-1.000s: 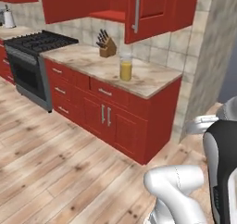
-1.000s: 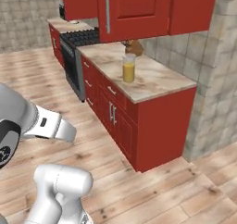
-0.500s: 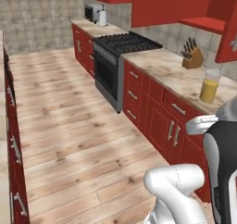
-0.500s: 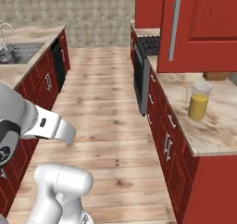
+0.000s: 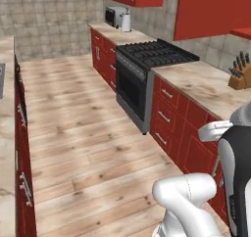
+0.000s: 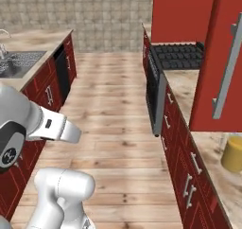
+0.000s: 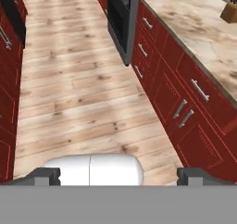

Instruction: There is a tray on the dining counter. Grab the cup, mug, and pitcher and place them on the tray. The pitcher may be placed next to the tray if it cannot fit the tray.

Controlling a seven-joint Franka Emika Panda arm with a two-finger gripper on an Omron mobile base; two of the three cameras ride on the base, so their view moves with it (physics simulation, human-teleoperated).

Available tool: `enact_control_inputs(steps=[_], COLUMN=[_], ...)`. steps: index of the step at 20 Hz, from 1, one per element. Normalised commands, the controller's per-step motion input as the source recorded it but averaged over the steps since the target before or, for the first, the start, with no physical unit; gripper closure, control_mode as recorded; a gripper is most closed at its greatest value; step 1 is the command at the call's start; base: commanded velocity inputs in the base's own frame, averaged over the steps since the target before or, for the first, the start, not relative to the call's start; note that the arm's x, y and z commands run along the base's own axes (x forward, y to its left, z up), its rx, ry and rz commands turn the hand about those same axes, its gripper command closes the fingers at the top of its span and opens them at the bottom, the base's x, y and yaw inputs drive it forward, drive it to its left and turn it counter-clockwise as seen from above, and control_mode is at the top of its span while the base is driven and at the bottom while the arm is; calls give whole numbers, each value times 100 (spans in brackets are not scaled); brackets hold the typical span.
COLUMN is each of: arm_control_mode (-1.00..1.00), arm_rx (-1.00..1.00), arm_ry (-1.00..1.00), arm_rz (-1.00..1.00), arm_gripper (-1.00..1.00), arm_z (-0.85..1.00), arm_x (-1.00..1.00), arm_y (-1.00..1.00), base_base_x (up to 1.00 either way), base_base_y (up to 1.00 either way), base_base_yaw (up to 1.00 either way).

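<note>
A: How do the jaws (image 7: 118, 176) stand?

B: Wide apart and empty. The two dark tips sit at the far edges of the hand view, with nothing between them but the robot's own white arm and bare wooden floor (image 7: 78, 93) below.

A: What lies closest to them?

B: That white arm, with the plank floor beneath. Off to one side of the jaws runs a row of red base cabinets (image 7: 185, 107) with silver pulls, topped by a beige marble tabletop (image 7: 203, 28).

A: Any of the task's things in sight?

B: Just one, partly. In the right base view the pitcher (image 6: 232, 153), clear with orange-yellow liquid, stands on that wall tabletop under the red upper cabinet (image 6: 208, 57), well apart from the jaws and cut off by the picture's edge. I see no cup, mug or tray.

A: And farther out?

B: A knife block (image 5: 239, 77) on the same tabletop, then the black stove (image 5: 147, 69), and at the far end a microwave (image 5: 115, 16). Across the aisle there's a sink (image 6: 16, 65).

A: So which step is this?

B: I'd judge it as travel: nothing is held, nothing is within reach. The next move calls for bringing the base around to face one of the items, the pitcher being the nearest candidate, then lowering the wide jaws around it.
</note>
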Motion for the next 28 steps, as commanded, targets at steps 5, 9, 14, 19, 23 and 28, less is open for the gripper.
enact_control_inputs(steps=[5, 9, 14, 19, 23, 28], arm_control_mode=[100, 100, 100, 100, 100, 100], arm_rx=[0, 0, 0, 0, 0, 0], arm_ry=[0, 0, 0, 0, 0, 0], arm_rz=[0, 0, 0, 0, 0, 0], arm_gripper=[-100, -100, -100, -100, -100, -100], arm_z=[0, 0, 0, 0, 0, 0], arm_x=[0, 0, 0, 0, 0, 0], arm_y=[0, 0, 0, 0, 0, 0], base_base_x=[99, 61, 23, 21, 36, 41], base_base_y=[21, 0, 0, 1, 13, 29], base_base_yaw=[-16, -53, -79, -77, -70, -66])
